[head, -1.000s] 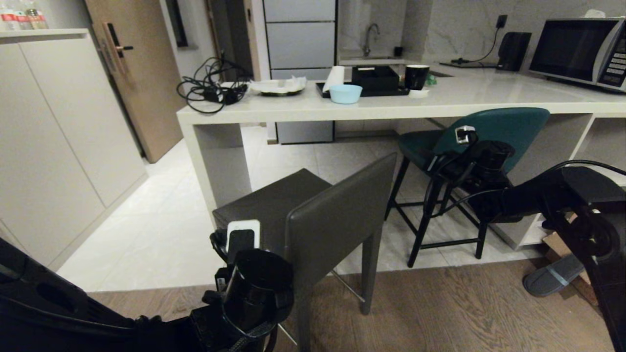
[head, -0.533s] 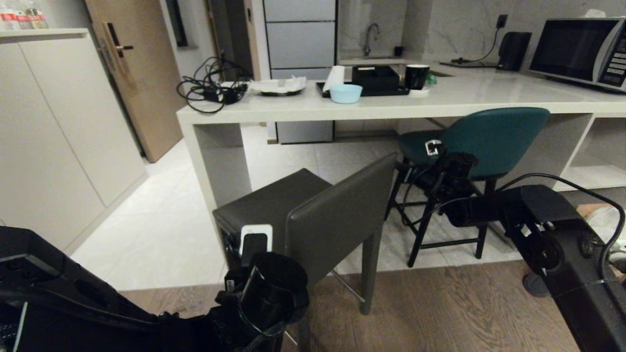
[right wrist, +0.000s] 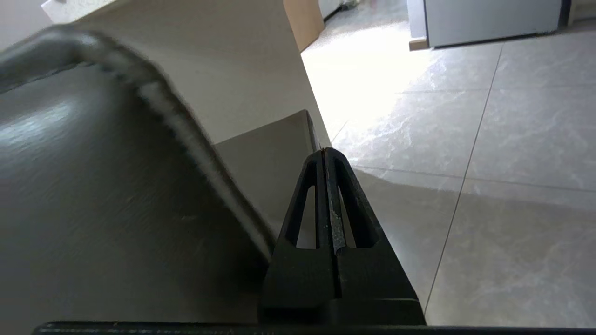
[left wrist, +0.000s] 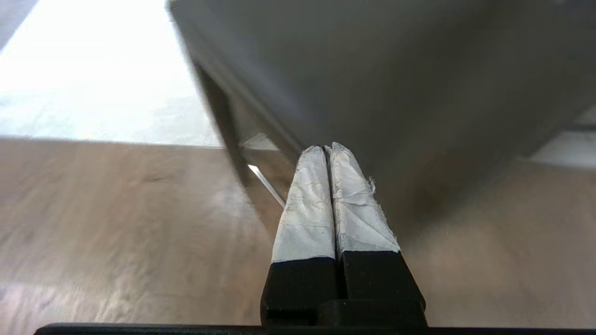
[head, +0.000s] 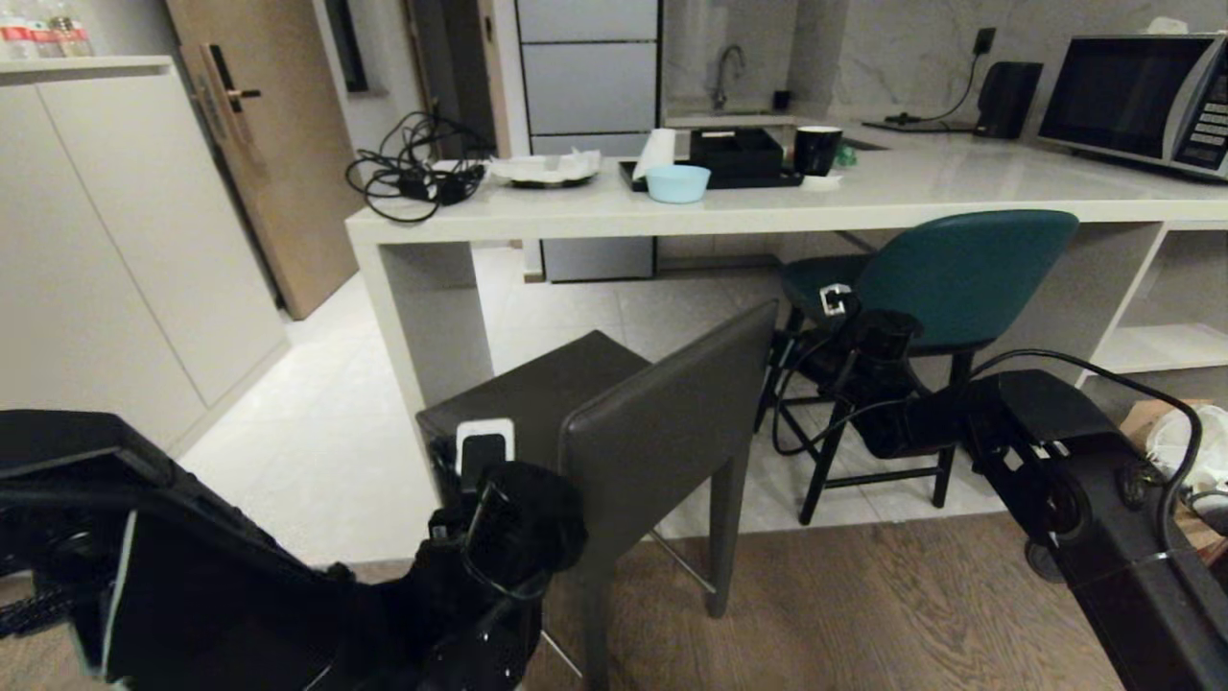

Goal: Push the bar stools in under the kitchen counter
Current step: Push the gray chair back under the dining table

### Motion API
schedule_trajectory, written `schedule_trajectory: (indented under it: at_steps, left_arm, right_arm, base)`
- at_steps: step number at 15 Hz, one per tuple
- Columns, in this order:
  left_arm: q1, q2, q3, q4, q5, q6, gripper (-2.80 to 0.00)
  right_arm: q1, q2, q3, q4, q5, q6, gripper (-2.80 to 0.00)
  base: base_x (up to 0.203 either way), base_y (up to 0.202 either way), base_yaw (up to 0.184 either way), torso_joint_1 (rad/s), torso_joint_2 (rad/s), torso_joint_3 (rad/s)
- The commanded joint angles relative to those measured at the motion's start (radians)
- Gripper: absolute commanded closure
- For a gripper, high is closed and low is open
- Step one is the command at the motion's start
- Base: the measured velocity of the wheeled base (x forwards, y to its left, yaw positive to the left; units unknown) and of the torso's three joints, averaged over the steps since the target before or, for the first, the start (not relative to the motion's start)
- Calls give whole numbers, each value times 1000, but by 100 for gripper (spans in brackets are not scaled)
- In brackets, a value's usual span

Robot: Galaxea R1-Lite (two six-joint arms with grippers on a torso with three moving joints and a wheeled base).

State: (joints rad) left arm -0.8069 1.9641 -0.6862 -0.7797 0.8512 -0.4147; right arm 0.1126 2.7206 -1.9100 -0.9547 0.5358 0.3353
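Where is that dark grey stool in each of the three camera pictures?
Head view: grey stool stands centre, in front of the counter.
Left wrist view: its backrest fills the upper right.
Right wrist view: its backrest fills the left.
Shared landmark: the pale tiled floor.

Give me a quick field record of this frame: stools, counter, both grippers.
grey stool: out from the counter, partly on wood floor
teal stool: seat under the counter edge
counter: holds cables, bowl, mug, microwave
left gripper: shut, tips close against the grey stool's backrest
right gripper: shut, beside the grey stool's backrest edge, holding nothing
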Motion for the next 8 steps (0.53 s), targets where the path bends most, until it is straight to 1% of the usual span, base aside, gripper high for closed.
schedule_trajectory:
  at_steps: [1,3,6,8]
  left_arm:
    - [59,38,-40,-4,-35,7,0]
    - [78,54,-71,0,-40,10,0]
    - [129,72,-124,31,-41,19,0]
    - [158,97,-178,33,-48,54,0]
  right_arm:
    - [7,-84,118,-54,9,1,0]
    - [22,-146,222,-114,19,2,0]
    - [46,-233,388,-210,52,2,0]
    - [61,-283,494,-278,64,2,0]
  base:
    - [0,0,0,0,0,0]
    - [0,0,0,0,0,0]
    - [0,0,0,0,0,0]
    - [0,0,0,0,0,0]
